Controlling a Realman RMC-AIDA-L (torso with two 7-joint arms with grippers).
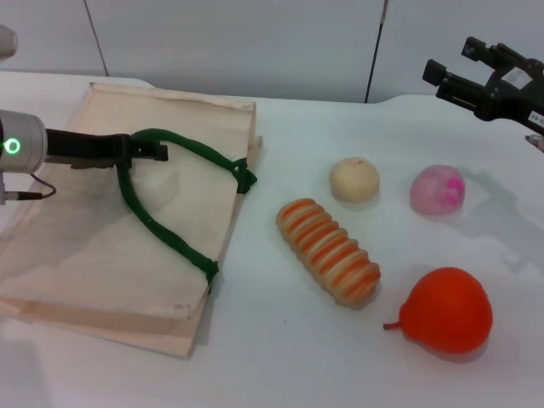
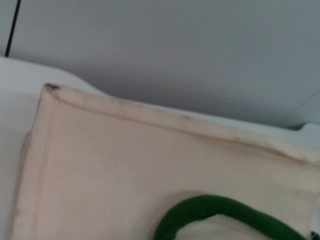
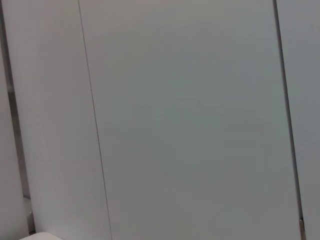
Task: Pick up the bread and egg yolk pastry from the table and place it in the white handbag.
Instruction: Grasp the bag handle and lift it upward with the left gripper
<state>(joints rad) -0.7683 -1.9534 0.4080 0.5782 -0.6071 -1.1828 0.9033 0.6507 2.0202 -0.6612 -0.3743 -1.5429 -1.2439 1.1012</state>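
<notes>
White tabletop (image 1: 280,357) before a grey panelled wall, 2 arms in view.
Left gripper (image 1: 146,150) is clamped narrow on the dark green rope handle (image 1: 149,217) of the flat cream cloth handbag (image 1: 76,255). Right gripper (image 1: 463,75) hangs spread wide, holding nothing, above the table's far right. Striped orange-and-cream ridged bread (image 1: 329,251) and round pale beige egg yolk pastry (image 1: 354,179) lie just right of the bag, near a pink mottled ball (image 1: 437,189) and a red-orange pear-shaped fruit (image 1: 446,310).

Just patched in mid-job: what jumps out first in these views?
The big white handbag lies flat on the table's left, the left gripper at its green handle. Right of it sit the striped bread, the egg yolk pastry, a pink ball and a red-orange fruit; the right gripper hovers above them.
</notes>
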